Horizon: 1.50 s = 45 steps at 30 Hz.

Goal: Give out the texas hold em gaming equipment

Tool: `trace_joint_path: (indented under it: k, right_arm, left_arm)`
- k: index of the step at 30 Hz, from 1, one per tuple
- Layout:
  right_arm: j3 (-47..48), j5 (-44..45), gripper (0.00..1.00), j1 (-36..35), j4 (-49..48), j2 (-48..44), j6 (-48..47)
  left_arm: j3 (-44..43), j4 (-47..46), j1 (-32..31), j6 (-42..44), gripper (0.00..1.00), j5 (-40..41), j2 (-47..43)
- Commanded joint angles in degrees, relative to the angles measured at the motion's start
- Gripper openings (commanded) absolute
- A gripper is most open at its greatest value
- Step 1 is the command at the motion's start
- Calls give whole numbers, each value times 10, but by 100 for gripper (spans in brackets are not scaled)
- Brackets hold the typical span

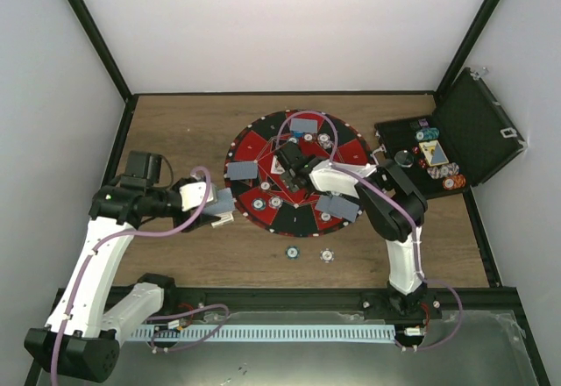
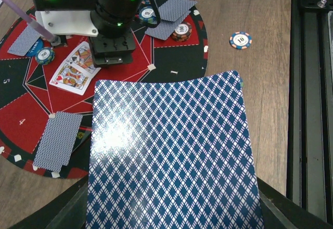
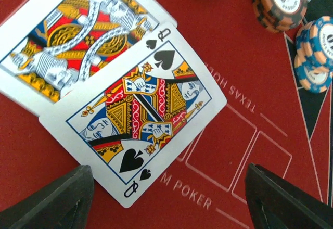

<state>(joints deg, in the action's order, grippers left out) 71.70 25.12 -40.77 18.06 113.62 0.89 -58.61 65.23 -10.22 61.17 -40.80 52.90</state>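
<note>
My left gripper (image 1: 217, 205) is at the mat's left edge, shut on a blue-patterned playing card (image 2: 171, 156) held back up; the card hides its fingers in the left wrist view. My right gripper (image 1: 290, 161) hangs open over the mat's centre. In the right wrist view its fingertips (image 3: 52, 203) stand wide apart just above the red felt. A face-up queen of spades (image 3: 135, 114) overlaps a heart court card (image 3: 73, 36) ahead of them. Face-down cards (image 1: 242, 171) and small chips (image 1: 274, 202) lie around the mat. Two chips (image 1: 291, 252) lie on the wood.
The round red-and-black mat (image 1: 263, 133) fills the table's middle. The black hinged case (image 1: 478, 123) stands open at the right, holding chips and cards. Chip stacks (image 3: 281, 0) sit close to the right gripper's far side. Two loose chips lie in front of the mat.
</note>
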Motion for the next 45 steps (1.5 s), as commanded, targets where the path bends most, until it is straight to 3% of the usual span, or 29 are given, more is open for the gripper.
trace_joint_path:
  k: [1,7,13,19,26,34,45]
  right_arm:
    - [24,21,82,17,7,45,-14]
    - [49,19,80,17,28,37,-14]
    - [67,-59,83,17,76,-65,65]
    - [89,-285,95,18,100,-208,194]
    - [-3,-535,100,3,14,-319,347]
    - [-68,-595,100,-74,-91,-327,451]
    - [-72,-625,98,-125,-203,-274,518]
  left_arm:
    - [-9,-8,0,7,11,-18,-1]
    - [-6,-7,0,10,11,-15,-2]
    - [-5,-7,0,10,11,-20,-4]
    - [-1,-8,1,9,11,-22,-8]
    - [2,-10,0,10,11,-26,-7]
    - [5,-9,0,11,12,-26,-7]
    - [3,-7,0,10,12,-24,-7]
